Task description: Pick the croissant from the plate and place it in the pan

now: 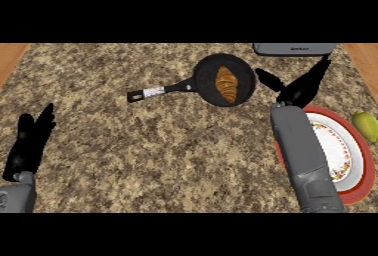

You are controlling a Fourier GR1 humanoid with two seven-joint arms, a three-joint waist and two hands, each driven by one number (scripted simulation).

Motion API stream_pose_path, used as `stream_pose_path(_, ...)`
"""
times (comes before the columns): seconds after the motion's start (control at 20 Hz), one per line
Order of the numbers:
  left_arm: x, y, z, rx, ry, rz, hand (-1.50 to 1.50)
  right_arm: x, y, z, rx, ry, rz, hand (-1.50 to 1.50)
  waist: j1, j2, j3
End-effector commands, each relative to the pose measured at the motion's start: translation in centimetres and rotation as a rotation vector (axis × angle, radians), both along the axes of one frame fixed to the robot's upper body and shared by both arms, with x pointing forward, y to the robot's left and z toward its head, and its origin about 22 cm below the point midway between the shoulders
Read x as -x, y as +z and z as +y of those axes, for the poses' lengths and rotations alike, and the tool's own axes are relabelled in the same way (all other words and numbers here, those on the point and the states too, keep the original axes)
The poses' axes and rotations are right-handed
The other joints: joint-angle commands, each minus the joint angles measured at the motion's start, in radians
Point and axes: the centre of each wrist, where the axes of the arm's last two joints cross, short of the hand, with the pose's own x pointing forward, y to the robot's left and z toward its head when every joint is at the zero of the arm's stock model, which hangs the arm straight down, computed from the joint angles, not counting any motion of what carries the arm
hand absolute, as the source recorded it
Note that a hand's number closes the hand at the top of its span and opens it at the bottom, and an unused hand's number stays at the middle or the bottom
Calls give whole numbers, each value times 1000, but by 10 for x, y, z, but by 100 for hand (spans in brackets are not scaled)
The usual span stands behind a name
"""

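Note:
The golden-brown croissant lies inside the black pan, whose handle points left across the counter. The plate, white with a red rim and a flowered band, sits at the right, partly hidden by my right forearm. My right hand hovers just right of the pan with its fingers spread and straight, holding nothing. At the left edge my left hand rests open, fingers up, away from everything.
A yellow-green fruit lies at the plate's far right side. A grey appliance stands at the back edge behind my right hand. The granite counter has wooden borders at both top corners.

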Motion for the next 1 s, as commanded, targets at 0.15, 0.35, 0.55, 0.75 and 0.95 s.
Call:
stream_pose_path(0.15, 14, -9, 21, -7, 39, 20, 0, 52, -22, -21, -7, 46, -21, -150, -47, -17, -3)
stream_pose_path(0.35, 13, -1, 27, -4, 72, 27, 0, 96, -31, -35, -16, 78, -5, -150, -63, -21, -3)
stream_pose_path(0.55, 16, 7, 25, -12, 54, 8, 0, 152, -28, -53, -19, 90, 8, -150, -55, -17, -3)
stream_pose_path(0.75, 17, 5, 35, -11, 41, 2, 0, 204, 1, -71, 21, 97, 8, -150, -43, -7, -3)
stream_pose_path(0.95, 6, -10, 16, -5, 23, 8, 0, 256, 22, -66, 17, 70, 2, -150, -26, 2, -2)
